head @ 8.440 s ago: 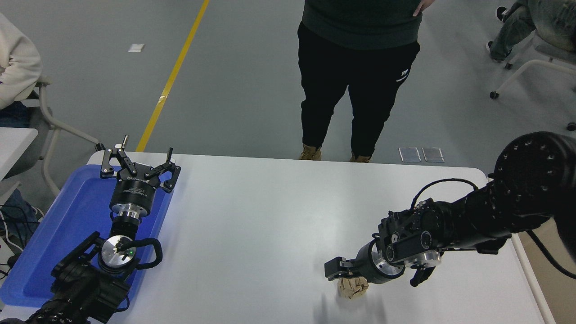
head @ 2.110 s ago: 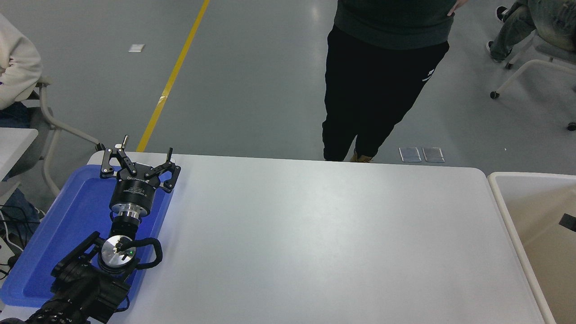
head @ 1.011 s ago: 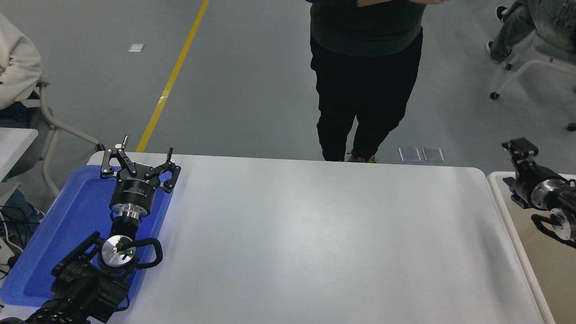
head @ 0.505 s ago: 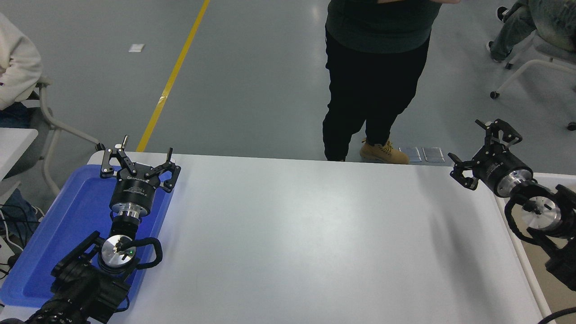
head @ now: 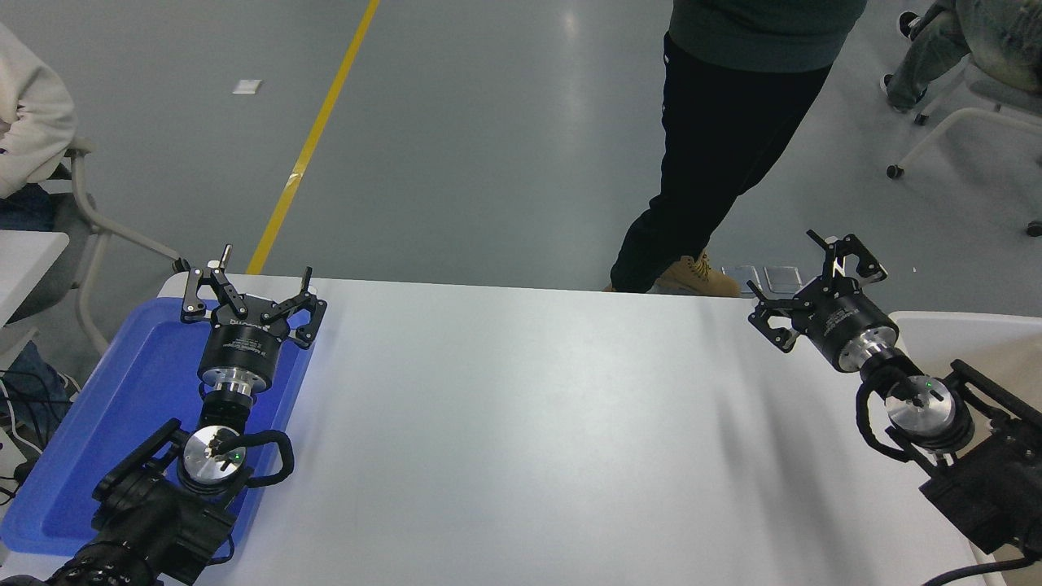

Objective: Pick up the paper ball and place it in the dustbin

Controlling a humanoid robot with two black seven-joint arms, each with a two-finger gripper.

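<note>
Right gripper [head: 802,285] swung back from dustbin [head: 977,342] over tabletop [head: 521,423], fingers apart, empty; paper ball gone from view, likely binned. Left gripper [head: 248,297] parked, fingers apart.

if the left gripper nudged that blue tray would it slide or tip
Probably slide, not tip: the blue tray is shallow, wide and flat on the smooth white table. It looks like thin plastic, so likely light and slightly flexible if lifted by one rim.

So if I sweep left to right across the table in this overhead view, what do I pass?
Blue tray → left end effector, open over the tray's edge → bare white table → right end effector, open → dustbin at the far right.
</note>
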